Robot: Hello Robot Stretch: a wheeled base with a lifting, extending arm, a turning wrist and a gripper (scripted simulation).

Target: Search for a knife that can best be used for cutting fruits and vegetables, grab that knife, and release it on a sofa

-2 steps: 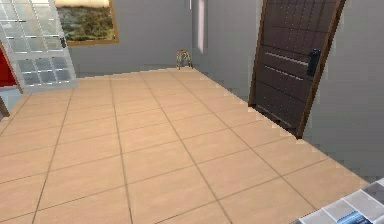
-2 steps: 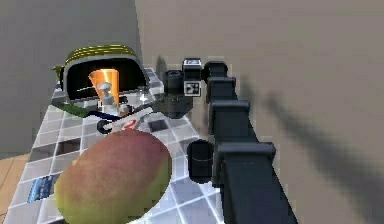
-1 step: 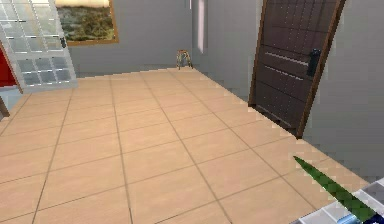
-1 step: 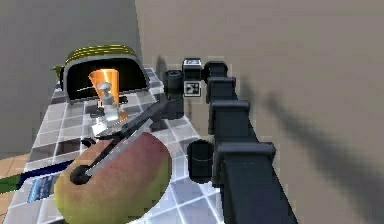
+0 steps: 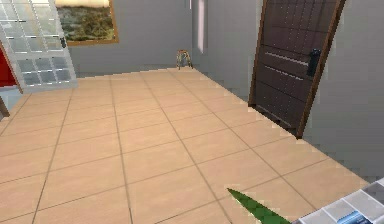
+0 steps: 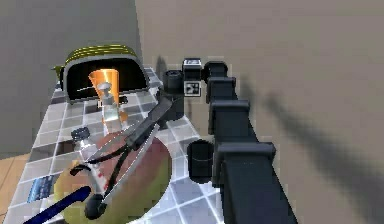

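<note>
The jaws reach out from the far end of the dark arm (image 6: 240,150), just left of the two white marked squares (image 6: 192,85), and their thin fingers (image 6: 128,132) slant down toward the arm side view's lower left, across a large round fruit (image 6: 150,185) of yellow-green and pink. Because the fruit lies on the desk (image 6: 60,125) at and behind them, I cannot tell whether the jaws are grasping anything. The desk is tiled in grey and white. At its far end stands a shiny toaster (image 6: 100,68), with a small clear shaker (image 6: 107,100) in front of it, and a clear bottle (image 6: 88,150) lies beside the fruit. A dark cup (image 6: 200,160) stands just left of the arm. At the bottom left edge lies a long dark-blue strip (image 6: 40,213); I cannot tell whether this or any other item here is the knife. The forward view looks over a tan tiled floor (image 5: 130,130) toward a dark door (image 5: 290,65) on its right. A white glass-paned door (image 5: 40,45) and a framed painting (image 5: 85,20) are on its left, a small stool (image 5: 183,57) stands far off against the wall, and a green leaf tip (image 5: 255,206) is at the bottom edge.
</note>
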